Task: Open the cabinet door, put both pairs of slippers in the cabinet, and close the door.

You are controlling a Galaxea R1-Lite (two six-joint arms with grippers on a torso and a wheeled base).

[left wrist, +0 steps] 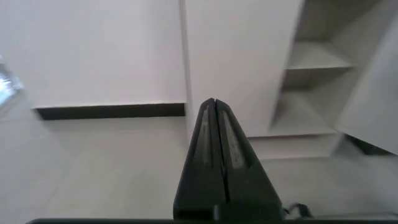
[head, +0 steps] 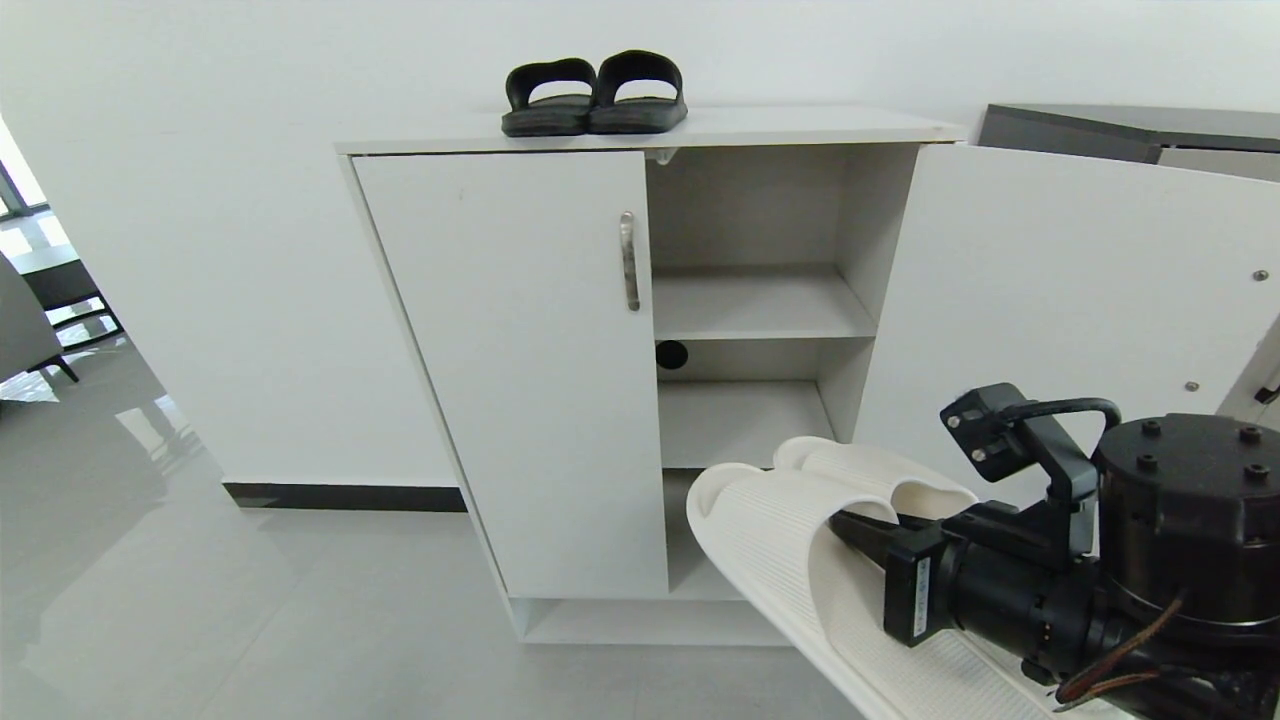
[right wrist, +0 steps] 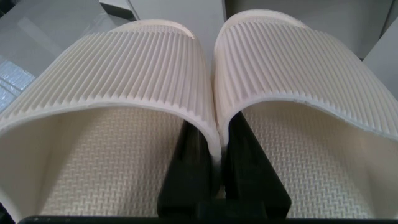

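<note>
The white cabinet (head: 500, 370) stands against the wall with its right door (head: 1060, 300) swung open and its left door shut. Bare shelves (head: 760, 305) show inside. A pair of black slippers (head: 595, 95) sits on the cabinet top. My right gripper (head: 865, 530) is shut on a pair of white ribbed slippers (head: 800, 530), pinching the two inner strap edges together (right wrist: 214, 134), low in front of the open compartment. My left gripper (left wrist: 215, 109) is shut with nothing in it, hanging above the floor in front of the closed left door (left wrist: 236, 56).
A metal handle (head: 628, 260) runs down the left door's right edge. Glossy grey floor (head: 250, 600) spreads to the left and front. A dark grey piece of furniture (head: 1130, 130) stands behind the open door. A chair (head: 30, 330) sits far left.
</note>
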